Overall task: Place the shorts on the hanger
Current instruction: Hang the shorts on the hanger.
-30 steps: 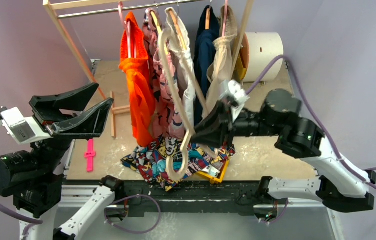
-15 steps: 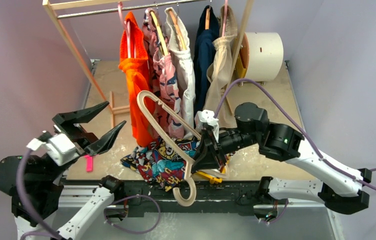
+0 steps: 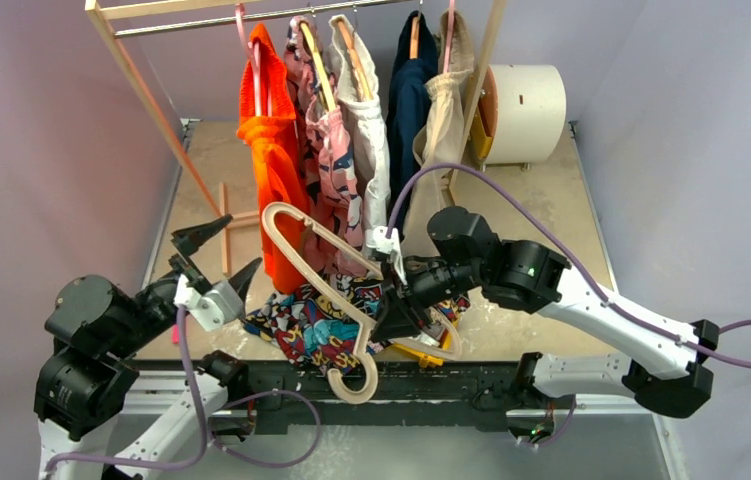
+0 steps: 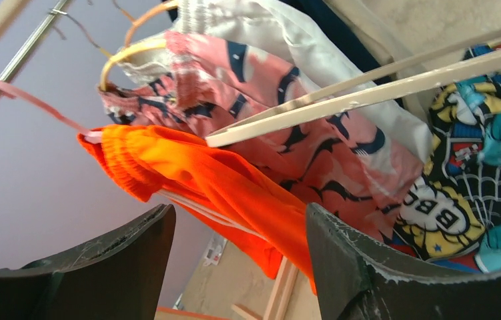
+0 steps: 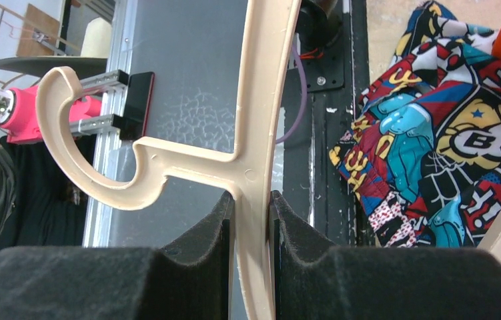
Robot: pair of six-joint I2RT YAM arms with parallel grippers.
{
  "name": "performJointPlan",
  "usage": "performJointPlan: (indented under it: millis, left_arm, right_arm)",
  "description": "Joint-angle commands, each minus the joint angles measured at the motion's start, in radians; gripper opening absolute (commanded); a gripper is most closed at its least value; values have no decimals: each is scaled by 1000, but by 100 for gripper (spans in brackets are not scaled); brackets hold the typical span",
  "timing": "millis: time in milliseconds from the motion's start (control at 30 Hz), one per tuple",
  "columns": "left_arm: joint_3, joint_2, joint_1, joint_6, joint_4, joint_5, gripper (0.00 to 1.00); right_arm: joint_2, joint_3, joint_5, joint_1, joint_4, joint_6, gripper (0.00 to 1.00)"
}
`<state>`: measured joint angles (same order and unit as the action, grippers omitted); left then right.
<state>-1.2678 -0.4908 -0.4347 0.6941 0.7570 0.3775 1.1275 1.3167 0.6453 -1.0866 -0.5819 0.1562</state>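
Note:
The comic-print shorts [image 3: 306,328] lie crumpled at the table's near edge, also showing in the left wrist view [image 4: 477,180] and the right wrist view [image 5: 447,133]. My right gripper [image 3: 392,318] [image 5: 253,200] is shut on the cream hanger [image 3: 303,258] [image 5: 264,87] just beside its hook. It holds the hanger tilted above the shorts, hook over the near edge. The hanger's bars [image 4: 367,97] cross the left wrist view. My left gripper [image 3: 238,245] [image 4: 239,210] stands open and empty left of the shorts and the hanging orange garment [image 4: 201,173].
A wooden rack [image 3: 141,80] at the back carries the orange garment [image 3: 273,170], a pink patterned garment [image 3: 336,170], and white, navy and beige clothes. A white roll [image 3: 526,100] stands at back right. A yellow frame [image 3: 429,350] pokes out under the shorts.
My right arm brought the hanger lower over the shorts. My left arm dropped and swung in toward the shorts, its jaws spreading wider.

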Motion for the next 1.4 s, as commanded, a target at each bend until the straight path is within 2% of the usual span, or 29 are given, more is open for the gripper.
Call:
performJointPlan:
  millis: [0,300,600,967,1267,1367]
  left_arm:
    - [38,-19,-24,178,93,-1,71]
    - [67,-44,-76,271,144,19,75]
    - [123,-52,-127,257,152,53,77]
    - [195,-84,-214,288,185,12,79]
    - [221,-121,-251,248,98,41,81]
    - [241,-122,-251,223,61,54,77]
  right_arm:
    - [15,-14,-19,-2,-7,-1,0]
    - [77,-19,43,-2,-37,4,0]
    - [162,6,65,-2,-89,-52,0]
    - [150,-11,134,-2,-80,-39,0]
    - [116,-69,162,-2,-35,-7,0]
    - [104,-101,168,-2,2,11,0]
